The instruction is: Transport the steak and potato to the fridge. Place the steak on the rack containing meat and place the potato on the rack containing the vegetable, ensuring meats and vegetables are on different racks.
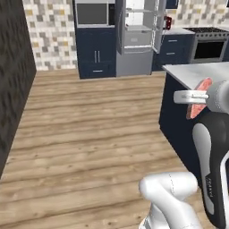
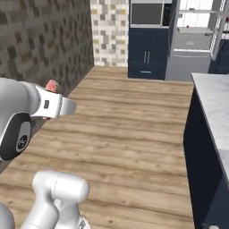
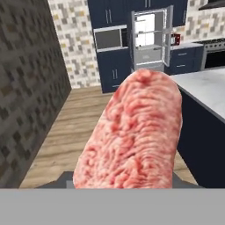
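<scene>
Hand view: the pincer is clamped on the pink, marbled raw steak, standing upright.

One steak, pink and red. One fridge with its doors open. One oven. One microwave up high. One grey counter. One wood floor. One dark wall.
</scene>
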